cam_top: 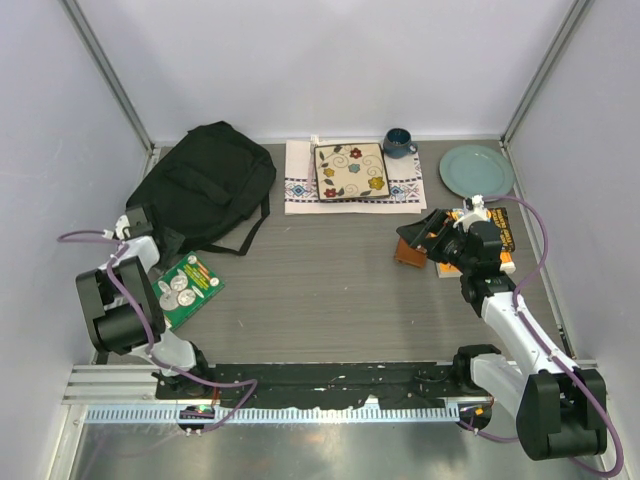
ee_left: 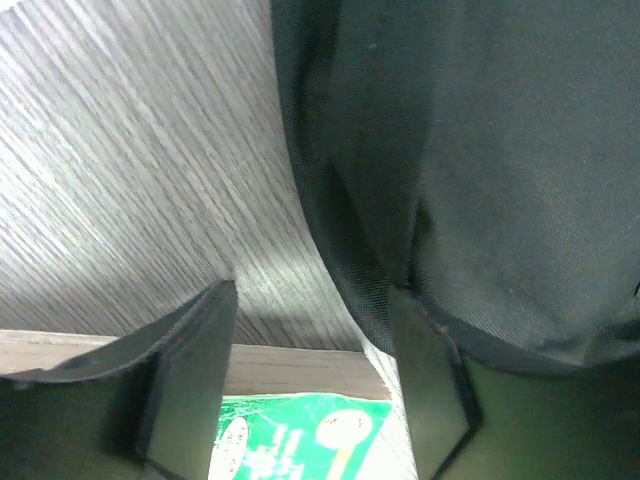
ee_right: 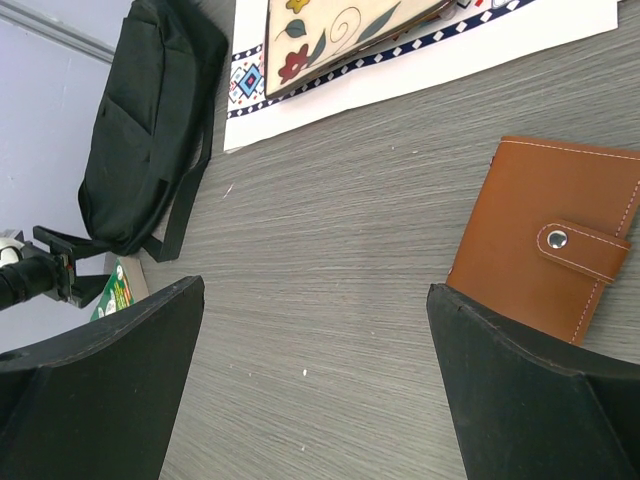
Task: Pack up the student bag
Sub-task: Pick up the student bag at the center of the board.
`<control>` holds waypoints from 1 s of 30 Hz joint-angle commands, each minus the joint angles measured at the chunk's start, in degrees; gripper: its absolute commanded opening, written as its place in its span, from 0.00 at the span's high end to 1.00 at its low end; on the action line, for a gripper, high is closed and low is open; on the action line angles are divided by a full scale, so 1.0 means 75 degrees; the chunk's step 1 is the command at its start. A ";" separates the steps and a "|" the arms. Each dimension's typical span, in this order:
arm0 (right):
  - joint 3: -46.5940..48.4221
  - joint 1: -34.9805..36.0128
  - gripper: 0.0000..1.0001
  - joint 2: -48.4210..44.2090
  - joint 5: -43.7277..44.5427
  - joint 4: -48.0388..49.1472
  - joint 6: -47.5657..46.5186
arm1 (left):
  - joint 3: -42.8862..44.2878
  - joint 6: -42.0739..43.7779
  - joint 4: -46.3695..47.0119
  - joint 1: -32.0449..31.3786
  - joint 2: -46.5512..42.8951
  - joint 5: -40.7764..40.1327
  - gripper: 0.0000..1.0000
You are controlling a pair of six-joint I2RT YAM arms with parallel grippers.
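Observation:
The student bag [cam_top: 205,185] is a large black backpack lying at the back left of the table, also seen in the right wrist view [ee_right: 150,120]. My left gripper [cam_top: 128,226] is at the bag's near-left edge. In the left wrist view its jaws [ee_left: 315,330] stand apart with the edge of a green book showing between them, and the bag's fabric [ee_left: 480,150] drapes against the right finger [ee_left: 430,390]. My right gripper [cam_top: 422,236] hangs open over the table [ee_right: 315,340], its right finger beside a brown snap wallet [ee_right: 550,235].
A green-covered book [cam_top: 186,288] lies near the left arm. At the back sit a patterned placemat [cam_top: 300,185] under a floral square plate [cam_top: 350,172], a blue mug [cam_top: 398,142] and a teal plate [cam_top: 476,170]. An orange-and-black item [cam_top: 500,228] lies under the right arm.

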 commanded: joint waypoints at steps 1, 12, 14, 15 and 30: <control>0.0228 0.0010 0.02 0.0034 0.0063 0.0183 0.0064 | -0.0091 -0.0096 0.0729 0.0060 -0.0093 0.0308 0.22; 0.0158 0.0022 0.02 0.0210 0.0074 0.0312 0.0110 | -0.1063 -0.0797 0.1491 0.0048 -0.1943 0.0450 0.09; 0.0181 0.0010 0.02 0.0327 0.0028 0.0312 0.0064 | -0.1251 -0.0904 0.1527 0.0060 -0.2422 0.0473 0.06; 0.0204 0.0010 0.02 0.0362 0.0016 0.0289 0.0063 | -0.1298 -0.1032 0.1527 0.0060 -0.2530 0.0450 0.05; 0.0099 -0.0002 0.02 0.0409 -0.0992 0.1284 0.1094 | 0.0166 -0.1104 0.0729 0.0060 -0.0400 0.0063 0.01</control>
